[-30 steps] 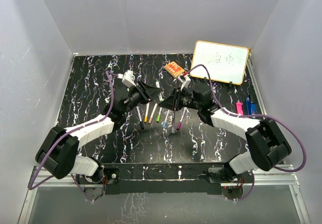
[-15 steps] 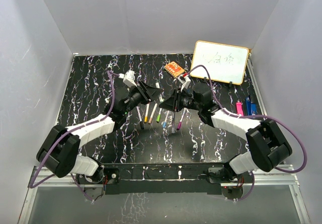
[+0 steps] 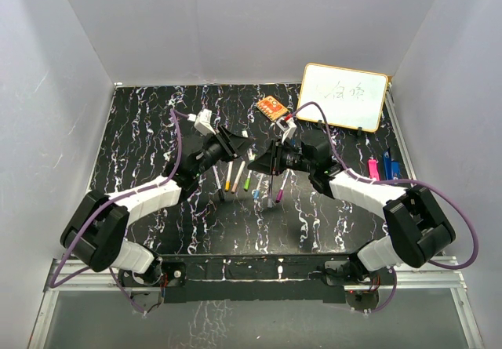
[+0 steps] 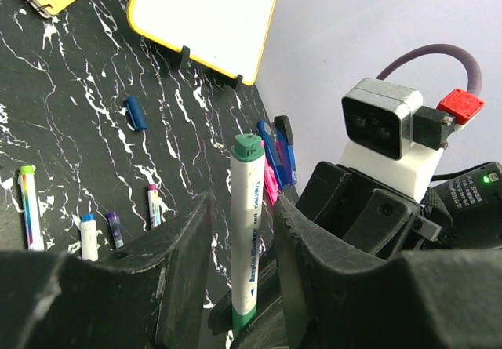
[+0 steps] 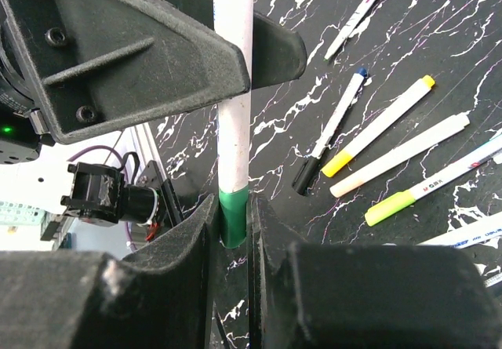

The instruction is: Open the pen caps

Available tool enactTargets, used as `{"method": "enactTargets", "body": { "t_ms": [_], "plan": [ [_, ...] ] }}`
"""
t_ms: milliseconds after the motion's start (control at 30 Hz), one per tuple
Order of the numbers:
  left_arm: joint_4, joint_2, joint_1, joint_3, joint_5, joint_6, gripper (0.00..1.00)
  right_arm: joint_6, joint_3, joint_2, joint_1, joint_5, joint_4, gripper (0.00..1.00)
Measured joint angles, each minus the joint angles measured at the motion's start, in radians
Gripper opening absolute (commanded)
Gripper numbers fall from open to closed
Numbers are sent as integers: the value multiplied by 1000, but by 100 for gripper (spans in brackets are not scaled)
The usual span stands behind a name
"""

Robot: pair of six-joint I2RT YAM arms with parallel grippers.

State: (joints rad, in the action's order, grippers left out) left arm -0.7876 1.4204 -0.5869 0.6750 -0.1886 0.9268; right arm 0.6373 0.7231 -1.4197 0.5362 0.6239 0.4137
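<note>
A white marker (image 4: 249, 231) with green ends hangs in the air between my two grippers. My right gripper (image 5: 233, 204) is shut on its green cap (image 5: 234, 208). My left gripper (image 4: 241, 208) stands open around the white barrel, with a narrow gap on each side. In the top view both grippers meet above the row of pens: the left gripper (image 3: 239, 147) and the right gripper (image 3: 263, 159). Several more capped pens lie on the table below, among them black (image 5: 307, 175), yellow (image 5: 339, 161) and yellow-green (image 5: 390, 206) ones. A loose blue cap (image 4: 136, 114) lies apart.
A small whiteboard (image 3: 343, 96) leans at the back right. An orange notebook (image 3: 271, 108) lies beside it. Pink and blue clips (image 3: 380, 165) sit near the right wall. The black marbled table (image 3: 141, 129) is walled on three sides.
The left gripper's jaws have drawn closer around the marker barrel, and the left arm has shifted slightly. The right gripper keeps its hold on the green cap.
</note>
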Motion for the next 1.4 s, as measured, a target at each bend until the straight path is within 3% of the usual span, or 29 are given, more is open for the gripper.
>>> {"method": "enactTargets", "body": {
  "t_ms": [167, 333, 600, 867, 1400],
  "plan": [
    [-5, 0, 0, 1, -2, 0, 29, 0, 0, 0, 0, 4, 0, 0],
    [-19, 4, 0, 1, -8, 7, 0, 0, -2, 0, 0, 3, 2, 0],
    [-27, 15, 0, 1, 10, 13, 0, -1, -3, 0, 0, 1, 1, 0],
    [118, 5, 11, 70, 13, -38, 0, 0, -31, 0, -1, -20, 49, 0],
    [246, 161, 146, 332, -248, -67, 0, -12, -31, 0, 1, -195, 166, 0]
  ]
}}
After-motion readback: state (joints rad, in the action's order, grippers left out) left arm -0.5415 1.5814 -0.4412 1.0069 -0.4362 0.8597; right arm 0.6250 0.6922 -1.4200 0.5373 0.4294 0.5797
